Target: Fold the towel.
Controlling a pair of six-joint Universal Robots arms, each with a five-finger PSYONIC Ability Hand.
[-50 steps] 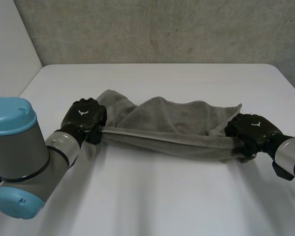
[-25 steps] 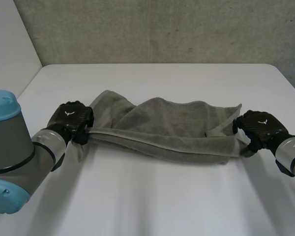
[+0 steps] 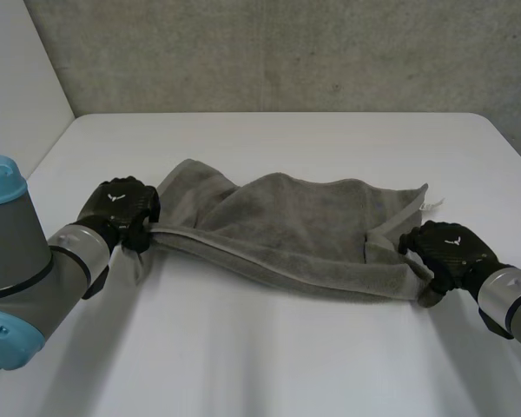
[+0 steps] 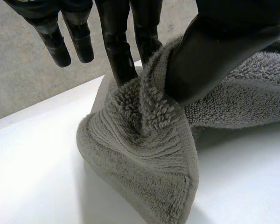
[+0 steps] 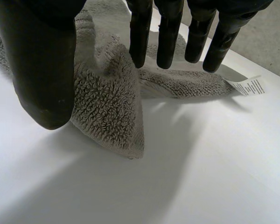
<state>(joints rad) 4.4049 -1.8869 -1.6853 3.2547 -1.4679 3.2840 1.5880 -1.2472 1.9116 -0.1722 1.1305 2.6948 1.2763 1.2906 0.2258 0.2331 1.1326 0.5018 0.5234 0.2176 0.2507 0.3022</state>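
Pulled wider than a second ago, the grey terry towel (image 3: pixel 295 221) now spans the middle of the frame in the head view. The left hand (image 3: pixel 120 207) has drawn away toward the left edge, and the right hand (image 3: pixel 443 248) has slipped down toward the lower right. The towel's near hem runs as a slack line between the two hands. Behind that line the cloth lies rumpled and loosely doubled on itself, with a small white label (image 3: pixel 430 206) poking out at the right end.

Each hand holds an end corner. In the left wrist view the thumb and fingers (image 4: pixel 119 56) are clamped together on a bunched corner of the towel (image 4: pixel 140 158). In the right wrist view the other corner (image 5: pixel 109 107) rises between the thumb and fingers (image 5: pixel 141 37), which appear to pinch it. Everything rests on the white worktop (image 3: pixel 269 356).

The task looks to be at an early stage: the towel is gripped and being straightened, but no clean fold lies in it yet. It has yet to be flattened and one half laid squarely over the other before the hands let go.
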